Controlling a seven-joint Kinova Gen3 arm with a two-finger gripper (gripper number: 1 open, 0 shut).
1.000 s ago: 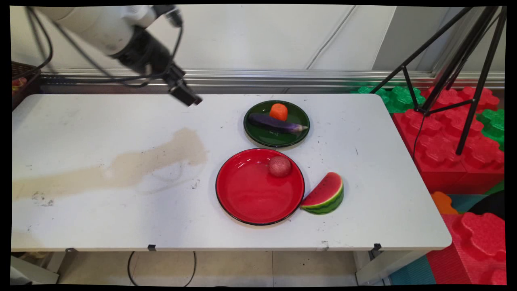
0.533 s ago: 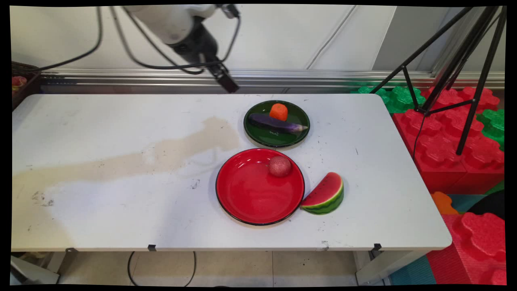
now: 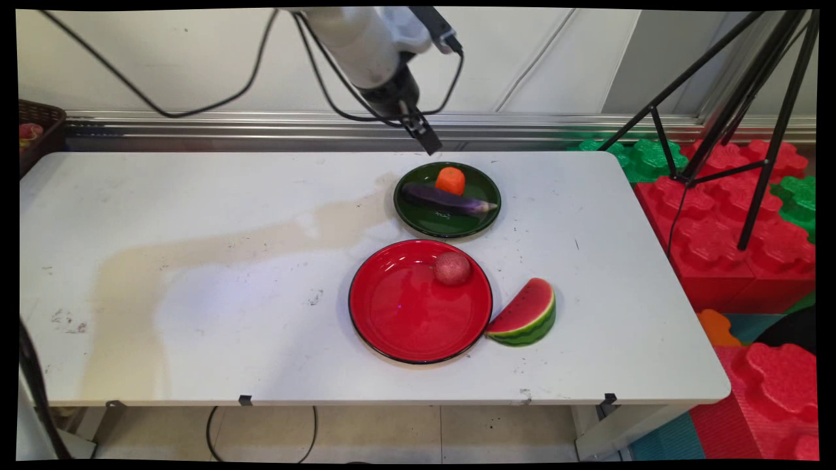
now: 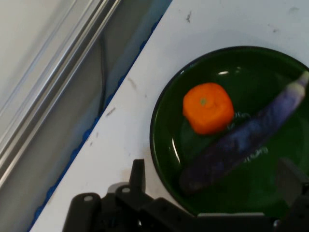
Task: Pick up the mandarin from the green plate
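My gripper (image 3: pixel 428 140) hangs above the table's back edge, just left of and behind a dark green plate (image 3: pixel 450 226). It is open and holds nothing. On that plate lie a mandarin-like orange fruit and a purple eggplant (image 3: pixel 447 199). In the hand view the green plate (image 4: pixel 260 72) sits between my open gripper (image 4: pixel 212 171), with the orange fruit (image 4: pixel 208 107) and the eggplant (image 4: pixel 241 140) on it. Nearer the front stands a red plate (image 3: pixel 405 320) with a small red ball-like fruit (image 3: pixel 452 268) at its right rim. A watermelon slice (image 3: pixel 526 313) touches that plate's right side.
A black tripod (image 3: pixel 738 117) stands right of the white table (image 3: pixel 196 339) over red and green foam blocks (image 3: pixel 731 215). A dark basket (image 3: pixel 39 121) sits at the far left. Black cables hang from the arm along the back wall.
The arm has swung right along the table's back edge, from over the left-centre to beside the green plate. Nothing on the table has moved.
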